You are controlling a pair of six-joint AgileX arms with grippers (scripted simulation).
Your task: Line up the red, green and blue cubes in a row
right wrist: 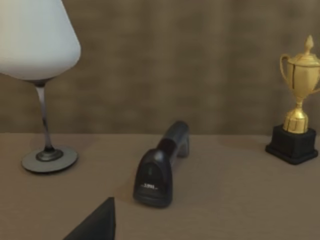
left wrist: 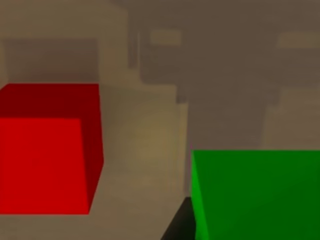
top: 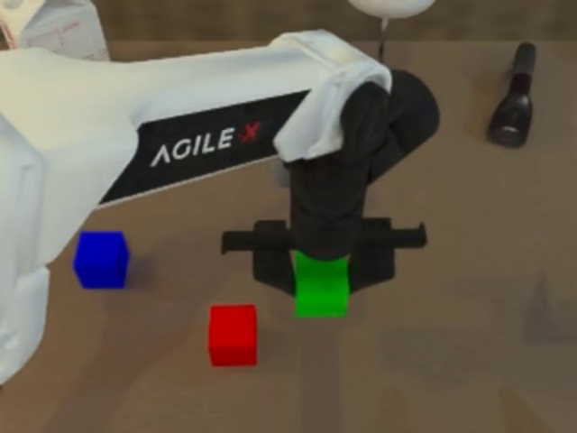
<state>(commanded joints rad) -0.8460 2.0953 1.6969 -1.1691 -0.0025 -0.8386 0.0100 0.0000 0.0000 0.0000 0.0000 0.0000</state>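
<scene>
My left gripper (top: 321, 275) reaches down over the middle of the table and is shut on the green cube (top: 321, 289). In the left wrist view the green cube (left wrist: 255, 195) fills the near corner, with one dark finger (left wrist: 180, 222) against its side. The red cube (top: 233, 335) rests on the table just left of and nearer than the green one, a small gap between them; it shows too as the red cube (left wrist: 47, 155). The blue cube (top: 101, 259) sits farther left, beside my left arm. My right gripper (right wrist: 97, 225) is out of the top view.
A white milk carton (top: 59, 27) stands at the back left. A wine glass (top: 388, 7) stands at the back middle, a black handheld scanner (top: 512, 95) lies at the back right, and a gold trophy (right wrist: 299, 125) stands beyond it.
</scene>
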